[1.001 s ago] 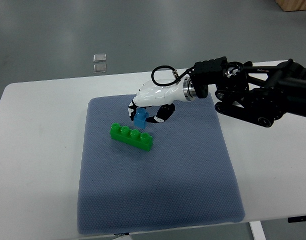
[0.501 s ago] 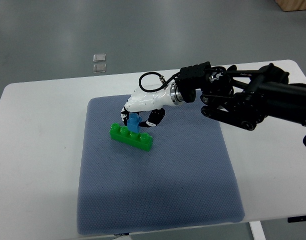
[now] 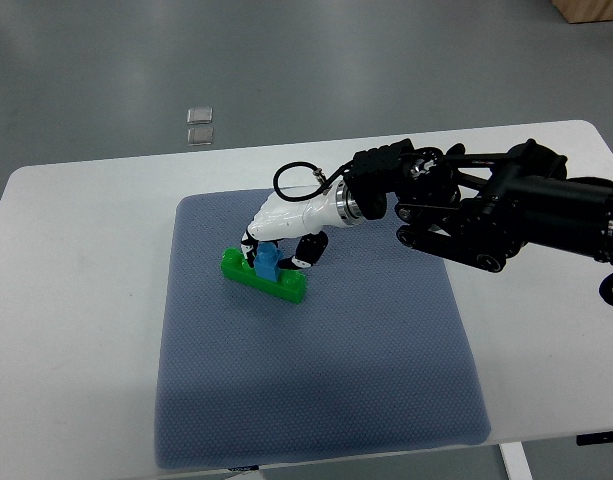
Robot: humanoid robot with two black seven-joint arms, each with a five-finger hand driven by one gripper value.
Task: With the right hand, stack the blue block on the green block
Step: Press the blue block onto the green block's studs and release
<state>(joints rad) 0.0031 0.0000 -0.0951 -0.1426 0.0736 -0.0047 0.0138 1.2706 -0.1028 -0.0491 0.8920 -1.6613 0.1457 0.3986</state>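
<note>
A long green block with studs lies on the blue-grey mat, left of its middle. The small blue block sits on top of the green one, near its centre. My right hand, white with black fingertips, reaches in from the right and is shut on the blue block, fingers on both sides of it. Its black forearm stretches across the table's right side. The hand covers the green block's middle studs. No left hand shows.
The mat lies on a white table whose front edge runs along the bottom of the picture. Two small clear squares lie on the grey floor beyond the table's far edge. A wooden corner shows at the top right.
My right hand has carried the blue block leftward and down, from behind the green block's right end to on top of its centre. The forearm followed to the left.
</note>
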